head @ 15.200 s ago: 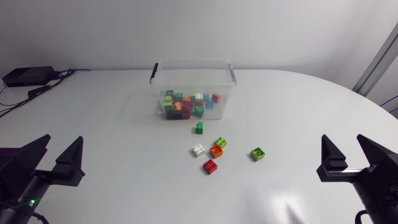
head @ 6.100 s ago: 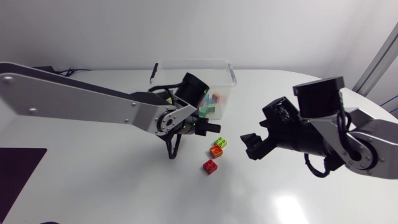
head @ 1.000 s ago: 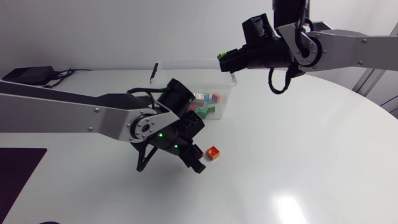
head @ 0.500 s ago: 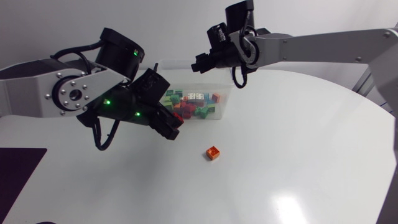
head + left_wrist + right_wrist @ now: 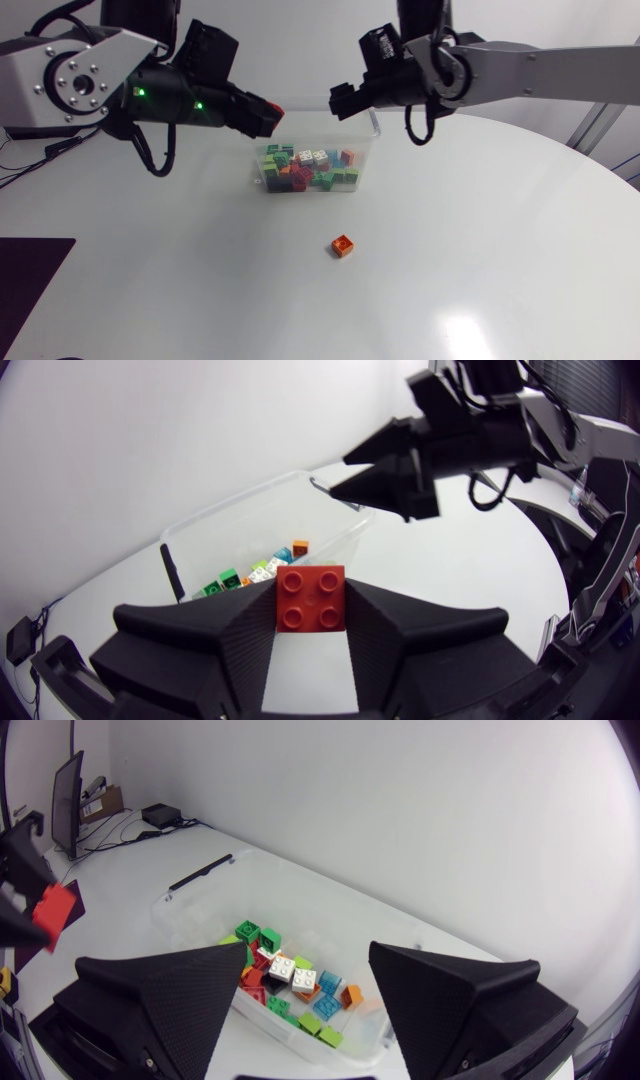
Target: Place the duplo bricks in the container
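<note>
My left gripper (image 5: 311, 624) clamps a red square duplo brick (image 5: 311, 598), beside the clear plastic container (image 5: 373, 129). My right gripper (image 5: 313, 950) hangs spread, empty, over its bricks. Small orange duplo brick (image 5: 343, 245) lies on the table, apart.

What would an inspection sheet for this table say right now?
Surface: white table, one orange brick loose on it.
Job's things: clear container holds many mixed bricks; red brick held off the table.
Clutter: dark patch at near left corner, unidentified.
Grippers: left gripper shut on the red brick near the container's rim; right gripper open, over the container.
Cables: dark cables at far left edge.
Surroundings: a monitor and a cardboard box.
</note>
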{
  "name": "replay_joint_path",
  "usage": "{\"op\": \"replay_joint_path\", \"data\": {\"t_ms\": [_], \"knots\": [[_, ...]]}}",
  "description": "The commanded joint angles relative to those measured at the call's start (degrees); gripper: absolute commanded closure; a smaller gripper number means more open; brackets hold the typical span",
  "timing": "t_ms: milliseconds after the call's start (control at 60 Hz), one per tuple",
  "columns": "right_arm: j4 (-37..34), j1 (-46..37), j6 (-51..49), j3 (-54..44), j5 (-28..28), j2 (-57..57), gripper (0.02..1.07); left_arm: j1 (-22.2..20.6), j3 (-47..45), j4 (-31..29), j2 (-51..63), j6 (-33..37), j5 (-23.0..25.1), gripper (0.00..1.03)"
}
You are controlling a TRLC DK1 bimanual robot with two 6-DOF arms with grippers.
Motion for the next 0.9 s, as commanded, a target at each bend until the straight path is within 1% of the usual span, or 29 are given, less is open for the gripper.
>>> {"op": "replay_joint_path", "data": {"t_ms": [0,167,317,417,550,583,617,633,650,667,683,717,733,750,767,817,883], "knots": [[0.0,-0.7,-0.8,-6.6,-0.8,-6.1,0.17,1.2,3.8,1.6,2.9,-2.7,1.0,0.83],[-0.7,-0.1,-1.4,-18.0,-1.7,-15.5,0.17,1.6,8.7,3.4,7.4,-4.1,1.1,0.82],[-2.3,0.9,-3.2,-26.6,-3.1,-20.7,0.17,2.3,14.5,4.1,13.6,-5.4,1.0,0.81],[-2.4,1.2,-4.1,-30.0,-3.4,-21.0,0.17,2.2,16.7,5.1,16.9,-6.1,1.0,0.81],[-2.6,3.2,-4.3,-31.9,-3.8,-18.9,0.17,2.0,19.9,6.8,21.5,-6.3,0.4,0.78],[-2.7,3.8,-4.1,-32.0,-3.8,-18.4,0.17,1.9,21.1,6.8,22.8,-6.6,-0.7,0.71],[-2.8,4.5,-3.8,-32.1,-3.7,-17.6,0.17,1.9,22.3,6.9,24.0,-6.7,-1.7,0.62],[-2.9,4.9,-3.7,-32.0,-3.7,-17.2,0.17,1.9,22.8,7.1,24.6,-6.6,-1.9,0.56],[-3.1,5.3,-3.4,-31.9,-3.7,-16.6,0.17,1.9,23.1,7.1,24.8,-6.6,-2.0,0.53],[-3.2,5.8,-3.4,-31.8,-3.6,-16.0,0.17,1.9,23.9,7.4,25.6,-6.5,-2.8,0.43],[-3.2,6.0,-3.4,-31.7,-3.5,-15.6,0.17,1.9,24.0,7.5,25.9,-6.4,-3.0,0.40],[-3.9,6.9,-3.2,-31.2,-3.0,-14.0,0.17,1.8,25.4,7.8,27.1,-5.9,-4.6,0.24],[-4.3,7.2,-3.0,-30.8,-2.6,-13.2,0.17,1.8,26.1,7.9,27.6,-5.6,-5.2,0.19],[-4.3,7.4,-2.9,-30.7,-2.2,-12.7,0.17,1.8,26.3,7.9,27.8,-5.5,-5.5,0.17],[-4.7,8.0,-2.7,-30.3,-1.5,-11.7,0.17,1.8,27.2,7.9,28.4,-5.5,-5.9,0.12],[-5.8,8.7,-2.5,-29.4,-1.0,-9.5,0.17,1.9,28.3,7.8,28.7,-5.5,-6.3,0.07],[-6.5,9.1,-2.1,-28.5,-0.5,-6.9,0.17,1.8,28.8,6.8,28.5,-5.5,-6.3,0.05]]}}
